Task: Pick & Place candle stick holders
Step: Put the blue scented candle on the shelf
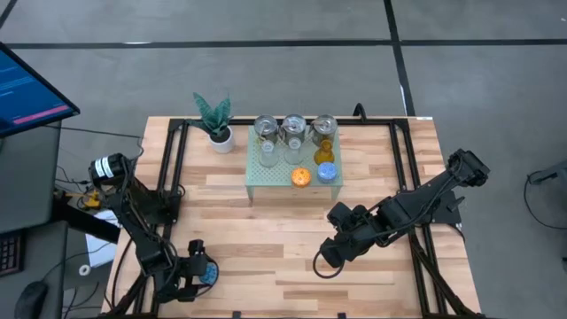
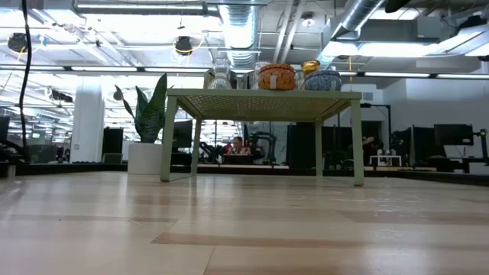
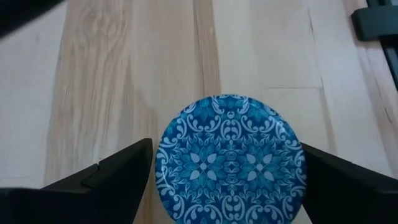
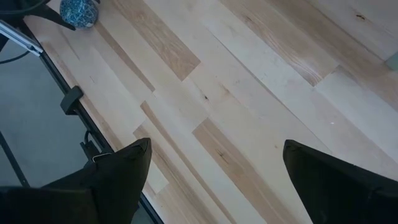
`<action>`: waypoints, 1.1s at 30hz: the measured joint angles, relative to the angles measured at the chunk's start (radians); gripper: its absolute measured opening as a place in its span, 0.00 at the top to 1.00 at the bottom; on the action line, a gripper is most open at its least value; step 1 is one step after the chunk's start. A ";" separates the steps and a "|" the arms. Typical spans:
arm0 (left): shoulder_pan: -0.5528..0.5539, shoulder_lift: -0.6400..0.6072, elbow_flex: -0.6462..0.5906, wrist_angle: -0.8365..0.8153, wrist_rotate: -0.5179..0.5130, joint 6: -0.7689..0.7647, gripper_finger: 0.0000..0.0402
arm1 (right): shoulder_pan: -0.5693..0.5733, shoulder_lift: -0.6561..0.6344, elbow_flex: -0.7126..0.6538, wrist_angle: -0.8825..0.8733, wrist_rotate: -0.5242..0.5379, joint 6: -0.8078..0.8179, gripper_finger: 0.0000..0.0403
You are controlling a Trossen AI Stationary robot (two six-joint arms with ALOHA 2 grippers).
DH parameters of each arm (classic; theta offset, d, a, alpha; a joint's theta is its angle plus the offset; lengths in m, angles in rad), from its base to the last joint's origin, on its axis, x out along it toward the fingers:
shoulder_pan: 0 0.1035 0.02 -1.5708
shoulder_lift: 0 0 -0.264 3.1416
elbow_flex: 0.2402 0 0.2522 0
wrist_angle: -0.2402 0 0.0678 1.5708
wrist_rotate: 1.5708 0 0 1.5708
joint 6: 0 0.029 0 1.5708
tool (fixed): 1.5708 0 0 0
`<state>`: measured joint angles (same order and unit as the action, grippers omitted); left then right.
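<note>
Near the table's [image 1: 266,239] front-left corner, the left gripper [image 1: 202,275] stands spread wide around a blue patterned candle stick holder [image 3: 231,158], its fingers [image 3: 118,171] to either side, contact unclear. The right gripper [image 1: 326,263], wide and empty, hangs over bare wood at centre. The other holders [image 1: 297,142] crowd the pale green stand [image 1: 257,177], beside the potted plant [image 1: 215,120].

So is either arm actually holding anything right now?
It cannot be told: the left pincer stands around the blue holder, its sides between the fingers, contact unclear. The right pincer is open, empty.
</note>
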<state>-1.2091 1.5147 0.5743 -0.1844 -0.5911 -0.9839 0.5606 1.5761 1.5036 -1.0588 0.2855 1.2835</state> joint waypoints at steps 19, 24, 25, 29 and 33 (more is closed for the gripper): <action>0.064 -0.029 0.000 -0.011 0.076 -0.001 0.24 | -0.001 0.000 0.000 -0.003 0.000 -0.007 0.12; 0.133 -0.117 0.000 -0.037 0.063 0.000 0.25 | -0.001 0.000 0.000 -0.002 0.000 -0.007 0.12; 0.152 -0.144 0.000 -0.042 0.047 0.001 0.25 | -0.001 0.000 0.000 -0.002 0.000 -0.007 0.12; 0.236 -0.267 0.000 -0.061 -0.066 0.036 0.23 | -0.001 0.000 0.000 -0.003 0.000 -0.007 0.12; 0.349 -0.402 0.000 -0.064 -0.172 0.142 0.23 | -0.001 0.000 0.000 -0.002 0.000 -0.007 0.12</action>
<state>-0.8597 1.1129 0.5747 -0.2481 -0.7635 -0.8417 0.5598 1.5761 1.5036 -1.0611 0.2859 1.2762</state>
